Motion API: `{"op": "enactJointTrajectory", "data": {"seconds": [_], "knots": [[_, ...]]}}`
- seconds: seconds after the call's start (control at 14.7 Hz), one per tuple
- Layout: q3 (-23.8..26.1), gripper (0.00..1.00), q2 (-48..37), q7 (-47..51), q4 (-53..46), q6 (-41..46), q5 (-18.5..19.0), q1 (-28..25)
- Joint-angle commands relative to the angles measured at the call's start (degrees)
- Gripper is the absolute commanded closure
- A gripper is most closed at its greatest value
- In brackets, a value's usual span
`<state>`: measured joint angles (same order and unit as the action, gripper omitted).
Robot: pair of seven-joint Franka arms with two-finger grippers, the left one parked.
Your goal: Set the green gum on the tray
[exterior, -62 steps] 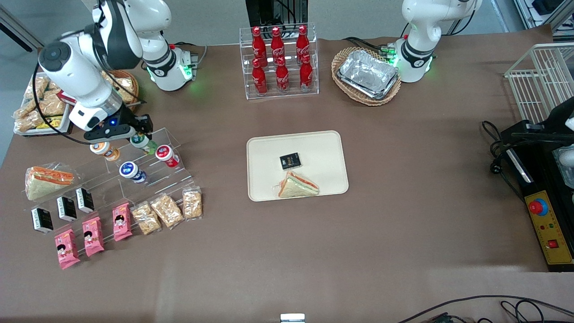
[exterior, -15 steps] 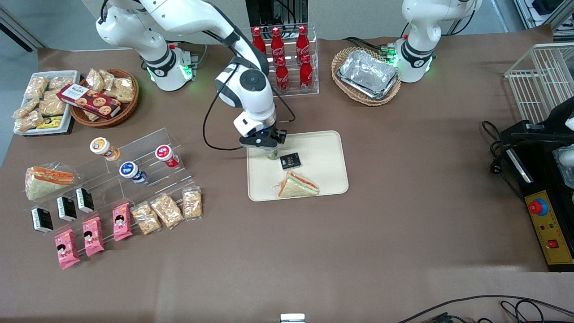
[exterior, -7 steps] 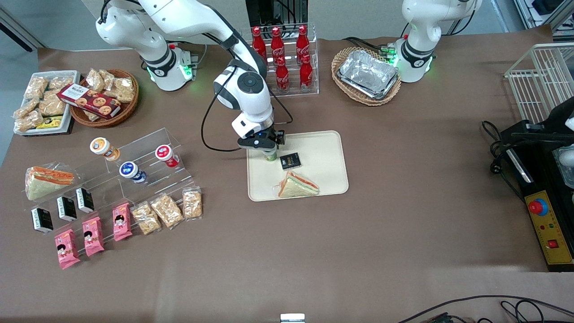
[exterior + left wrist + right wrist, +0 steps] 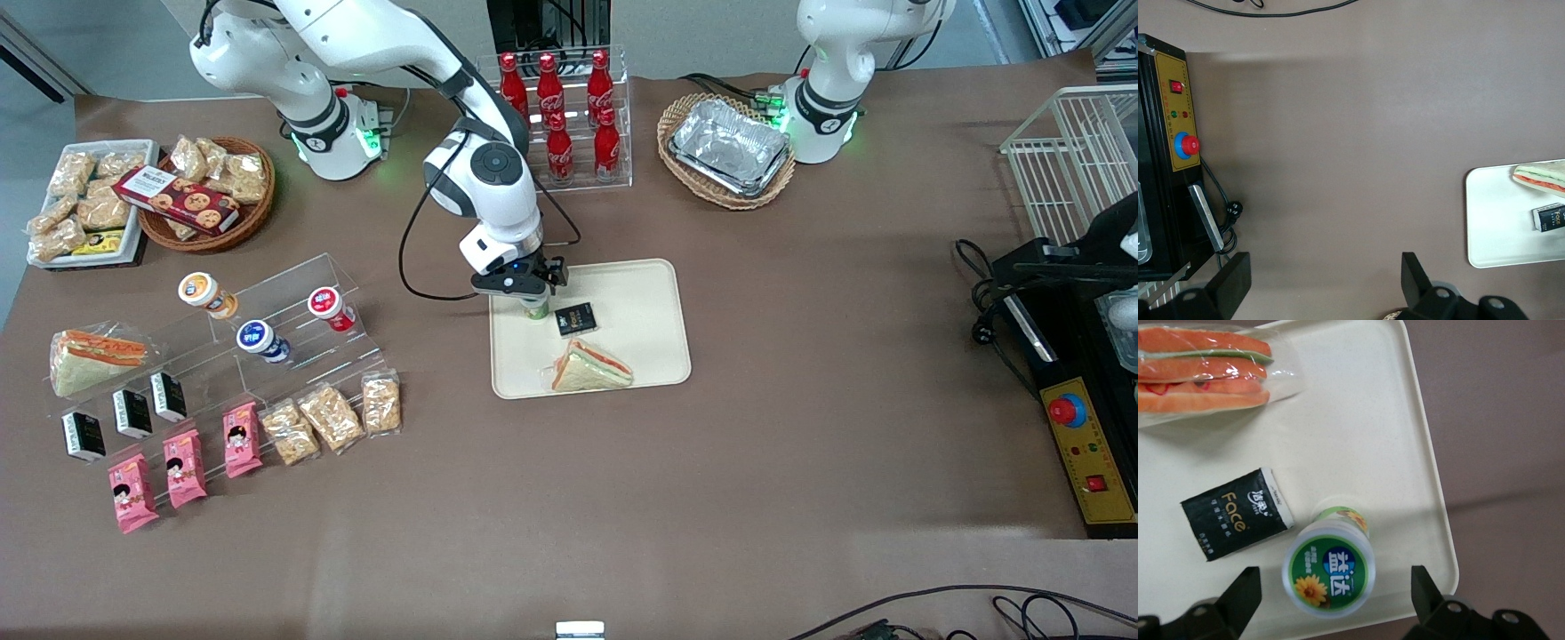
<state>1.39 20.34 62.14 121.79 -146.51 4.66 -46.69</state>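
Observation:
The green gum (image 4: 1329, 569) stands upright on the cream tray (image 4: 1405, 453), near the tray's edge toward the working arm's end, its white lid with the green label facing up. My gripper (image 4: 1331, 593) is open just above it, with the fingers (image 4: 1243, 595) well apart on either side and not touching the bottle. In the front view the gripper (image 4: 520, 293) hangs over the tray (image 4: 640, 293), and only the bottle's green base (image 4: 536, 310) shows under it.
On the tray also lie a black packet (image 4: 575, 319) beside the gum and a wrapped sandwich (image 4: 589, 367) nearer the front camera. A clear stepped stand (image 4: 293, 329) with other gum bottles is toward the working arm's end. A cola rack (image 4: 553, 120) stands farther back.
The gripper carried the green gum from the clear stand to the tray, lowered it there and let go. Over the last half second almost nothing has moved.

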Motion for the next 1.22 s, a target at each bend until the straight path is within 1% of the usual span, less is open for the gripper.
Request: {"op": "enactJointTrajectory", "data": {"seconds": [0.0, 0.14, 0.2, 0.34, 0.41, 0.48, 0.68, 0.75, 0.81, 0.95, 1.02, 1.15], "knots": [[0.5, 0.00, -3.0, -0.5, -0.1, 2.1, 1.2, 1.4], [0.5, 0.00, -5.6, -3.1, -3.4, 10.2, 0.4, 1.6], [0.5, 0.00, -7.1, -4.4, -6.2, 15.8, -0.9, 1.7], [0.2, 0.00, -9.1, -8.8, -12.3, 26.7, -6.6, 1.7], [0.0, 0.00, -10.4, -10.2, -13.9, 29.9, -8.6, 1.9], [-0.1, 0.00, -11.9, -11.0, -15.1, 31.7, -8.9, 2.8], [-0.3, 0.00, -17.0, -14.1, -16.1, 35.0, -8.7, 3.3], [-0.6, 0.00, -18.0, -15.5, -17.7, 37.8, -8.3, 3.4], [-1.6, 0.00, -18.4, -18.2, -20.7, 42.0, -7.9, 3.3], [-3.1, 0.00, -18.2, -24.9, -29.2, 52.2, -4.4, 3.4], [-4.2, 0.00, -18.3, -25.6, -31.9, 55.9, -3.4, 3.4], [-8.5, 0.00, -19.0, -26.0, -33.5, 58.3, -3.2, 3.3]]}}
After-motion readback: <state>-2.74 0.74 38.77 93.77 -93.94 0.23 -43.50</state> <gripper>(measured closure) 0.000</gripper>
